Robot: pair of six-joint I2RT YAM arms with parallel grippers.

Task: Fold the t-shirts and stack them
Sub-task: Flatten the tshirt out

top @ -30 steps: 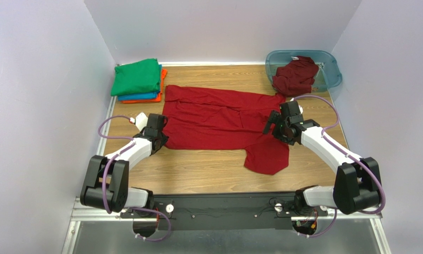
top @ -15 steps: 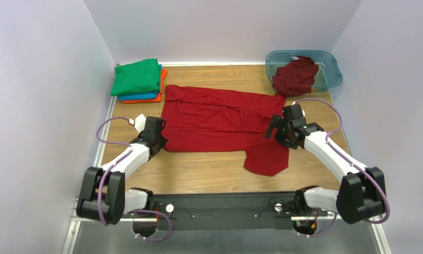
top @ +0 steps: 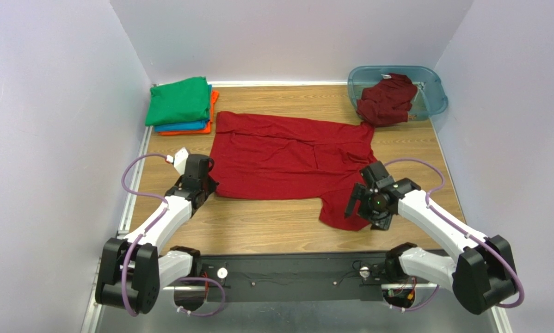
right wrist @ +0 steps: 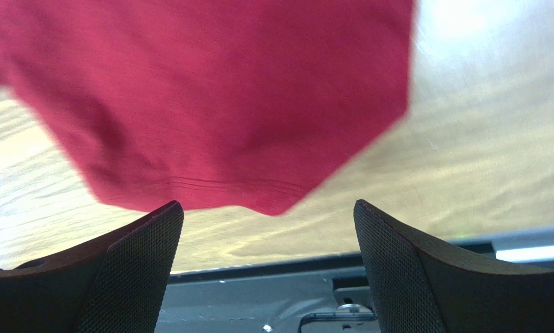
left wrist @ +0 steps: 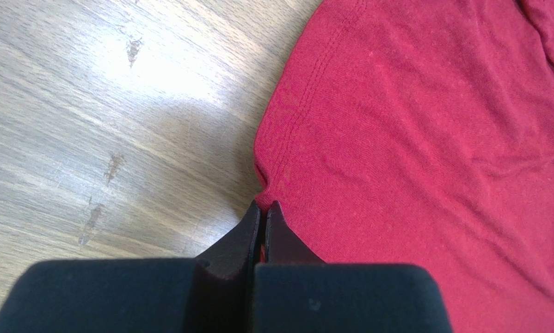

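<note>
Your left gripper (left wrist: 264,208) has its jaws pressed together on the corner of the spread shirt (left wrist: 426,139). A sliver of red shows between the tips, so I judge the hem is pinched. Bare table (left wrist: 85,104) lies to the left of those jaws, and the body of the dark red cloth runs ahead of them and to the right.

Your right gripper (right wrist: 266,205) stands wide, with nothing held. The loose sleeve (right wrist: 210,104) hangs ahead of it, its stitched edge lying just between the two tips.

This is limp, light cotton. It will drape, drag and wrinkle rather than keep a shape, and a single thin layer can slide out of a shallow pinch. Take it at the doubled, stitched hem, well inside the edge.

Farther out, beyond the left jaws, the folded stack (top: 179,100) sits green over blue over orange. Beyond the right jaws, the tub (top: 432,90) holds the second red shirt (top: 387,97), crumpled and draped over the rim.
</note>
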